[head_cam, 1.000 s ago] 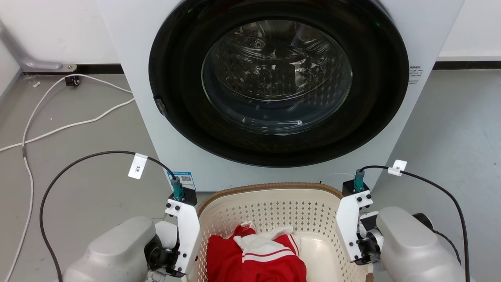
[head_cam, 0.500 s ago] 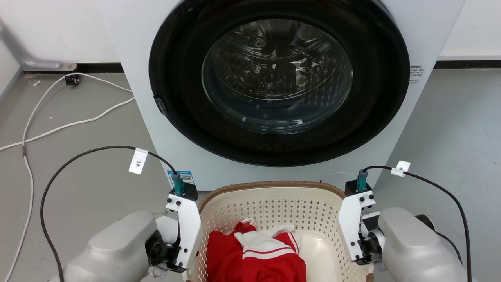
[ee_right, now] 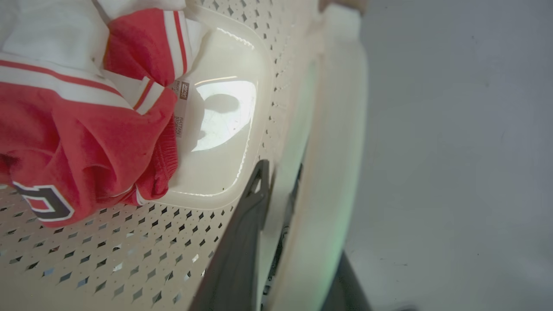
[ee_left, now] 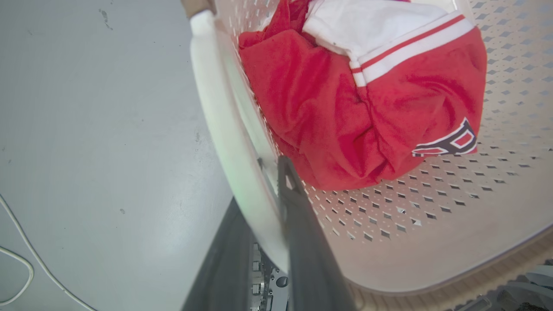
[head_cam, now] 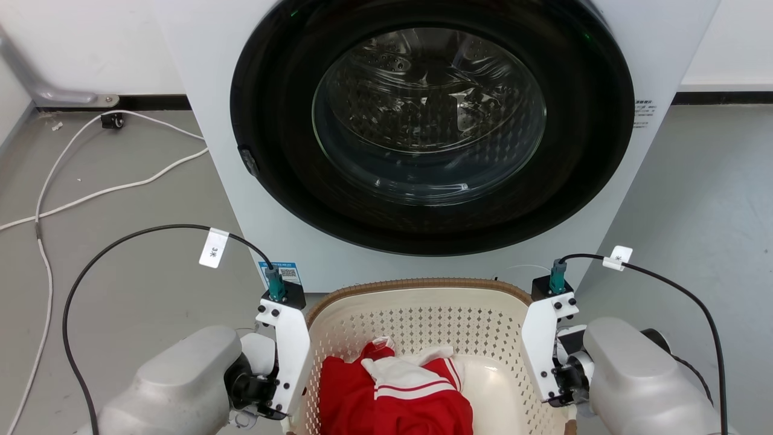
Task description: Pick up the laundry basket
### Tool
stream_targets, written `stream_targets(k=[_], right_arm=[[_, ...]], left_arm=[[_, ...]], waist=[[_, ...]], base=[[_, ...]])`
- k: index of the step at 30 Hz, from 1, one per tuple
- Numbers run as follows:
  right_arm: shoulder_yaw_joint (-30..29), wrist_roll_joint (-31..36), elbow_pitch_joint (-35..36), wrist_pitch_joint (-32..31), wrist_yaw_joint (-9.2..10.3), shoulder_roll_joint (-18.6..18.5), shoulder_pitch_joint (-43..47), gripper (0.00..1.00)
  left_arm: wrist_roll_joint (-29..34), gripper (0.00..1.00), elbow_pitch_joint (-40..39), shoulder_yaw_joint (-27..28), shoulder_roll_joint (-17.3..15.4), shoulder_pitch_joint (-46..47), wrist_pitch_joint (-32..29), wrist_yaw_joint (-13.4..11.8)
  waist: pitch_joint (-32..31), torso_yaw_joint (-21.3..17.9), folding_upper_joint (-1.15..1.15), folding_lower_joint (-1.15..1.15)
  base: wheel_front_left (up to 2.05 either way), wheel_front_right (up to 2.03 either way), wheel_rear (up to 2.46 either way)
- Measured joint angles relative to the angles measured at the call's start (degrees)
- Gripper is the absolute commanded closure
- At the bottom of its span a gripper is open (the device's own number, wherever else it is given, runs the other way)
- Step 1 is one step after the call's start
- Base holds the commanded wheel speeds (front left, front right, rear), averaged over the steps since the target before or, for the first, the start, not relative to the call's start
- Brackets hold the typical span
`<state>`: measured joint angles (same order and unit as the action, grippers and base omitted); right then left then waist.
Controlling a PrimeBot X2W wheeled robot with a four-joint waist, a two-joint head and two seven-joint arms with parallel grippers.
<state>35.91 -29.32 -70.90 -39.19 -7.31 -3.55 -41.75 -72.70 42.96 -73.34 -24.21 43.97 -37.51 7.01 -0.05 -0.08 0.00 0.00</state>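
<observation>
Two grippers hold the laundry basket (head_cam: 423, 283), which sits at the bottom centre of the head view, directly in front of the washer (head_cam: 664, 48). The basket's near half is cut off by the frame edge.

Concealment, left to right:
- The left gripper (ee_left: 259, 185) is closed over the basket's left handle. One dark finger lies inside the perforated wall; the other is outside, largely hidden behind the white handle.
- A crumpled red and white garment (head_cam: 392, 393) lies in the basket, partly out of frame.
- The right gripper (ee_right: 293, 190) clamps the right handle the same way. Its outer fingertip is hidden, and the handle is blurred.

Writing, left to right:
- The left cable tag (head_cam: 212, 248) reads "3米".
- A blue sticker (head_cam: 282, 273) with a QR code sits low on the washer front, partly covered by a connector. Its text is illegible.
- The garment bears part of a black-outlined letter (ee_left: 449, 142), which cannot be identified.
- The print on its sewn label (ee_right: 181, 108) is too small to read.
- The right cable tag (head_cam: 616, 257) and the print at the washer's right edge (head_cam: 641, 115) are also illegible.

Surface and room:
- White cables (head_cam: 90, 196) trail across the smooth grey floor (head_cam: 712, 181) at left.
- A grey bracket (head_cam: 60, 96) meets the white wall at upper left.
- A dark skirting (head_cam: 724, 98) runs along the base of the wall.
</observation>
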Motion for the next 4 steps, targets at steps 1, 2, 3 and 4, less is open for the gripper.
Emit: stream_targets(k=[1, 2, 3, 4], right_arm=[[0.1, -0.1, 0.0, 0.0, 0.0, 0.0, 0.0, 1.0], [0.2, -0.2, 0.0, 0.0, 0.0, 0.0, 0.0, 1.0], [0.3, -0.3, -0.1, 0.0, 0.0, 0.0, 0.0, 1.0], [0.4, -0.4, -0.1, 0.0, 0.0, 0.0, 0.0, 1.0]], left_arm=[[0.0, 1.0, 0.0, 0.0, 0.0, 0.0, -0.1, 0.0], [0.0, 1.0, 0.0, 0.0, 0.0, 0.0, -0.1, 0.0], [0.0, 1.0, 0.0, 0.0, 0.0, 0.0, -0.1, 0.0], [0.0, 1.0, 0.0, 0.0, 0.0, 0.0, -0.2, 0.0]], waist=[[0.0, 0.0, 0.0, 0.0], [0.0, 0.0, 0.0, 0.0], [0.0, 0.1, 0.0, 0.0], [0.0, 0.1, 0.0, 0.0]], base=[[0.0, 0.0, 0.0], [0.0, 0.0, 0.0], [0.0, 0.0, 0.0], [0.0, 0.0, 0.0]])
